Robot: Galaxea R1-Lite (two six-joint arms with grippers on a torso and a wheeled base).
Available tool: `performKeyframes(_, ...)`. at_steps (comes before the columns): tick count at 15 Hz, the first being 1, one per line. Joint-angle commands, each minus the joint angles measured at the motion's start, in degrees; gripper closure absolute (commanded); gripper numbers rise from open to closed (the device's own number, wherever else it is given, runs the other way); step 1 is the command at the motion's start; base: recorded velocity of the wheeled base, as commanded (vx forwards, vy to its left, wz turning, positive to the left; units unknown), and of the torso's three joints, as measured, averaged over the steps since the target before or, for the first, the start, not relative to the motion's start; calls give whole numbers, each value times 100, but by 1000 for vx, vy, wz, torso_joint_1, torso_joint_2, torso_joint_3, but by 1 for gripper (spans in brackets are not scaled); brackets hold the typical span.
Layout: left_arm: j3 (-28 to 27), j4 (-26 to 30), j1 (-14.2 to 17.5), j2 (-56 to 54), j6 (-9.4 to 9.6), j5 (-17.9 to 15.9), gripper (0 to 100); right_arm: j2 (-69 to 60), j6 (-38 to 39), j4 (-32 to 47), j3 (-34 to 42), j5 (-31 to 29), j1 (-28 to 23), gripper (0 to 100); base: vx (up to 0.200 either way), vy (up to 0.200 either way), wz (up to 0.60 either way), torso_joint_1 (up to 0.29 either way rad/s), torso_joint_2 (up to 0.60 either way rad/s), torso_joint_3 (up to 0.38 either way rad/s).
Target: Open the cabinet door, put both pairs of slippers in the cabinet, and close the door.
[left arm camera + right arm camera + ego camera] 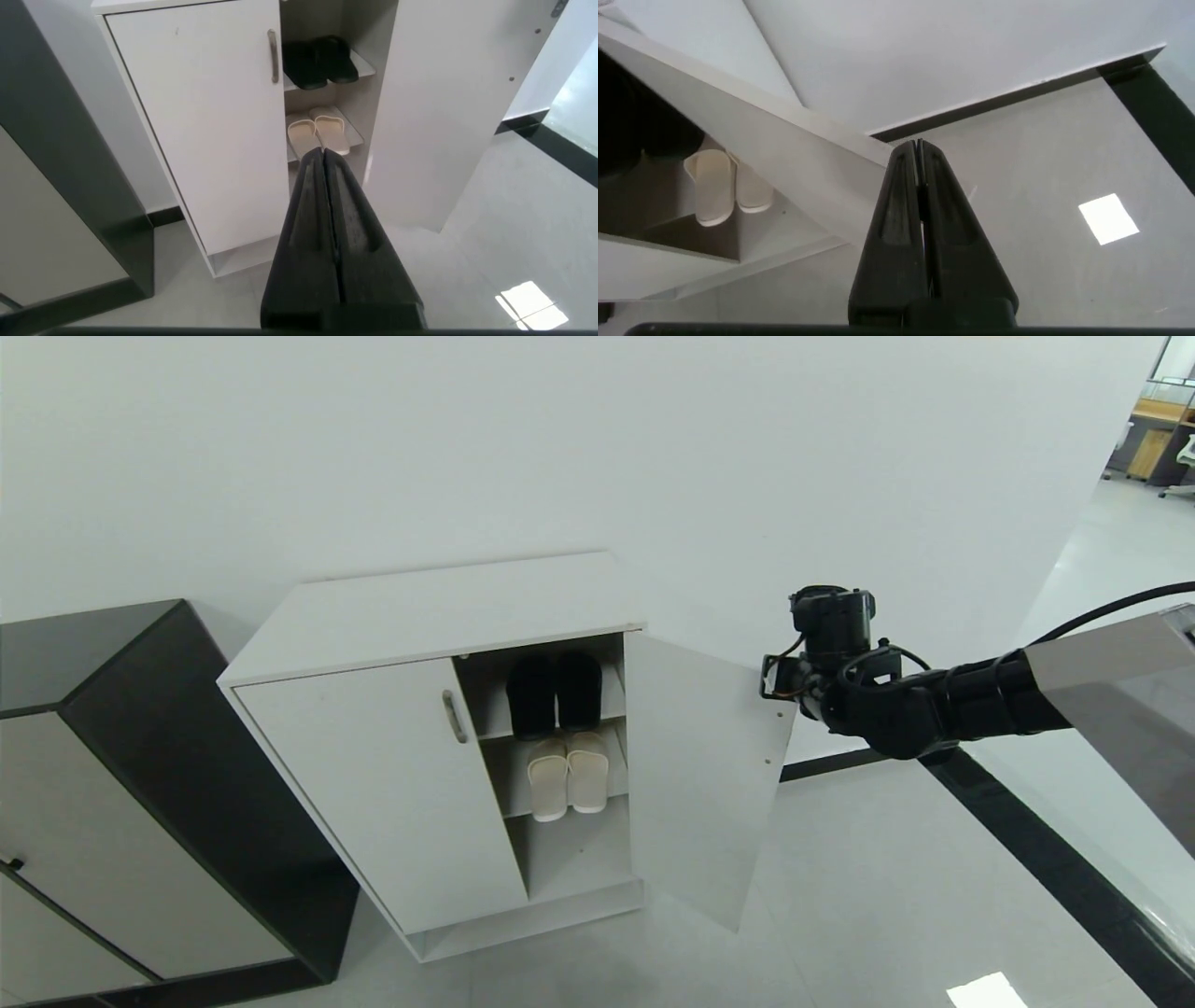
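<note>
Cabinet w/ R door open; one slipper pair on top shelf, 2nd pair on shelf below; R gripper just beside door's outer edge.

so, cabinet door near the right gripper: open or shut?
Open. The door stands swung out, exposing black slippers and white slippers on shelves; the other door is shut.

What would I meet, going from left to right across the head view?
First the black cabinet → closed white door → open shelves → open door → right pincer.
</note>
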Motion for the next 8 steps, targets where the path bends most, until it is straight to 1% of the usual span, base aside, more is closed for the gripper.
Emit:
performKeyframes(1,0,0,1,-1,0,10,100,58,-5,16,0,-1,0,100,0,0,0,0,0,0)
performKeyframes(4,0,0,1,-1,0,1,100,14,-5,34,70,-9,35,100,0,0,0,0,0,0)
performKeyframes(8,0,0,1,-1,0,1,100,-479,-14,8,703,-9,369,100,0,0,0,0,0,0)
